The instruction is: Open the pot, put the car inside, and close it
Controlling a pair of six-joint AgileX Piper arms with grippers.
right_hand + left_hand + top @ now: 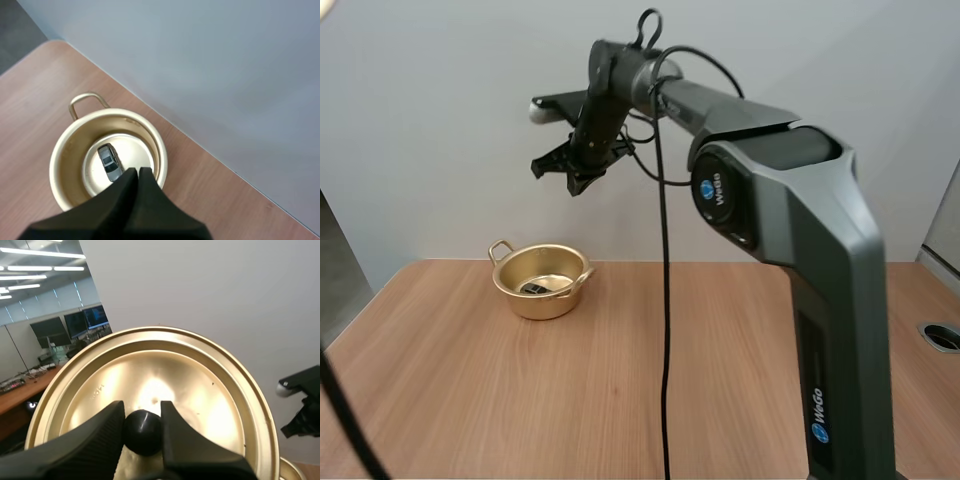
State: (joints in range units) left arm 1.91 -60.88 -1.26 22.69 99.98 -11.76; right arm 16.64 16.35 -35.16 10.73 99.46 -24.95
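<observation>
Step in hand, as judged: pot open, car in, lid not yet on; closing remains. Left gripper is clamped narrow on the black knob of the gold lid, one finger each side of the knob, lid tilted up w/ its knob side facing the wrist. Right gripper carries nothing: fingers pressed together into one wedge. Pot stands upright on the table, lidless. Car, dark grey, lies flat on the pot floor near centre, clear of the wall. Key relation: in the high view the pot lies at approx. 7 o'clock from the right gripper and well below it; the right wrist view looks almost straight down into the pot mouth. Car long axis in that view: approx. 11-to-5 o'clock. Pot handles in the high view: approx. 10 and 3 o'clock on the rim. The right gripper is thus above the pot, but the lid is w/ the left, so the closing move prob. needs the lid levelled, centred over the rim, then lowered. Lid-to-pot distance: cannot tell; the left wrist view shows the right gripper beyond the lid's edge. Writing: "WeGo" logo on the right arm at the joint cover, repeated on the lower link. The lid bears a small stamped mark that seems to read "14cm"; not certain.
</observation>
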